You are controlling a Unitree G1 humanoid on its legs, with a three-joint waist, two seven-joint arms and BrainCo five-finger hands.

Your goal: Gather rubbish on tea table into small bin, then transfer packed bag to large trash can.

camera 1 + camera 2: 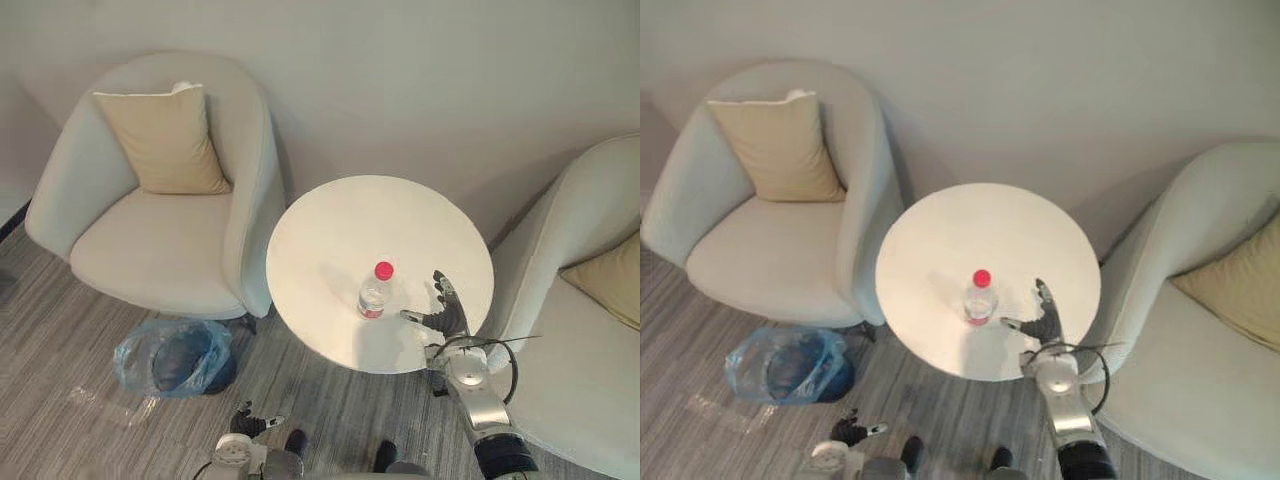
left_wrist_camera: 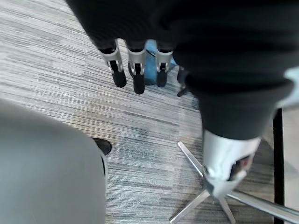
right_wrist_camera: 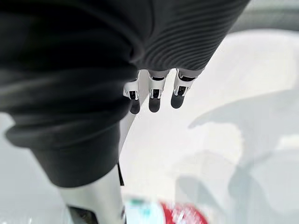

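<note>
A clear plastic bottle (image 1: 375,291) with a red cap stands upright on the round white tea table (image 1: 340,220), near its front edge. My right hand (image 1: 446,312) hovers over the table just right of the bottle, fingers straight and thumb spread toward it, not touching. The right wrist view shows the bottle's red label (image 3: 180,213) past the thumb. A small dark bin lined with a blue plastic bag (image 1: 178,356) stands on the floor left of the table. My left hand (image 1: 252,420) hangs well above the floor, its fingers (image 2: 135,70) straight and holding nothing.
A pale armchair (image 1: 150,250) with a tan cushion (image 1: 165,140) stands to the left, another pale armchair (image 1: 580,330) close on the right. A crumpled clear wrapper (image 1: 110,405) lies on the striped carpet by the bin. The table's metal foot (image 2: 205,196) shows in the left wrist view.
</note>
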